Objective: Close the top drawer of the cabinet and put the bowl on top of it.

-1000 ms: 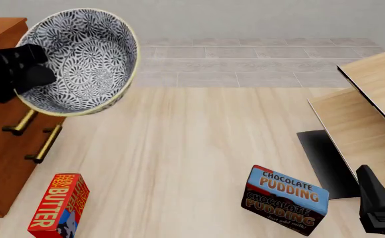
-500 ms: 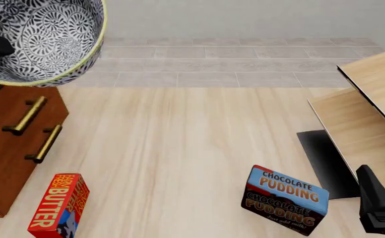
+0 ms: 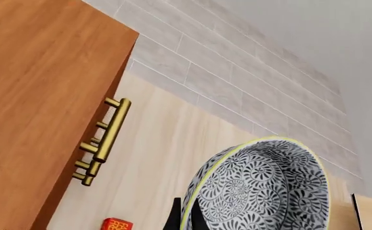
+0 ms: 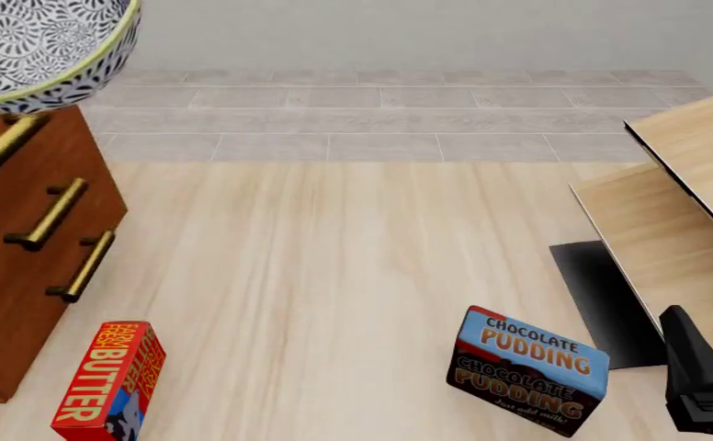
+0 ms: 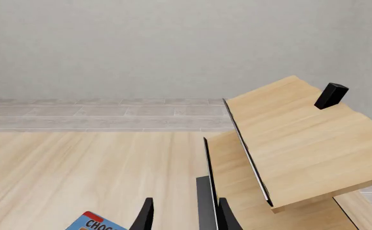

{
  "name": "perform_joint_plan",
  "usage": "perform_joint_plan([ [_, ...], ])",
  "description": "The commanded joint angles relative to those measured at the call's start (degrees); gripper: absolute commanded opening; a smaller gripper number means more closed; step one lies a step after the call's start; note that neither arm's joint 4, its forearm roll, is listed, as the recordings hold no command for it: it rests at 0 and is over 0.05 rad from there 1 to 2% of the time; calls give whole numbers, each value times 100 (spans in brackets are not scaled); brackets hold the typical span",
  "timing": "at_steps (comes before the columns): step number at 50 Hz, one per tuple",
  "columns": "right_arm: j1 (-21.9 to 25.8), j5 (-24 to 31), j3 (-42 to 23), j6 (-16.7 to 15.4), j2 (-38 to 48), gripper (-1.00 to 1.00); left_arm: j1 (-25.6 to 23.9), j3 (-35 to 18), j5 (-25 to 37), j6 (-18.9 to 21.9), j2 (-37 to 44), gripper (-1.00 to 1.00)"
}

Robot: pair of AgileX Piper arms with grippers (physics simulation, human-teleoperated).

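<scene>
Since the earlier frames the bowl (image 4: 40, 48) has travelled up and left, and now hangs at the far left above the cabinet (image 4: 19, 248), whose top drawer (image 4: 1, 147) looks shut. The left claw (image 3: 184, 218) pinches its rim; lower it level, well inside the cabinet's edges, before letting go. Rightward, the pale desk (image 4: 332, 276) carries a butter box (image 4: 109, 381) and pudding box (image 4: 528, 369), wooden panels (image 4: 682, 211) stand beyond, and the idle right claw (image 5: 182, 215) holds its fingers apart on nothing.

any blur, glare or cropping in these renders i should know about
Front view: sharp, flat lighting with no glare or hard shadows; the bowl is cut off by the top-left corner, the right gripper by the lower right edge. Left wrist view: tilted, crisp; the bowl's lower part is cropped by the frame edge. Right wrist view: sharp; only the fingertips show.
</scene>
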Motion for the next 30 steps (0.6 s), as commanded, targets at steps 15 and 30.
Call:
perform_joint_plan([
  [15, 5, -3, -1, 1, 1, 100, 746, -691, 355, 90, 207, -100],
  [30, 6, -3, -1, 1, 1, 100, 1274, -865, 371, 102, 300, -100],
])
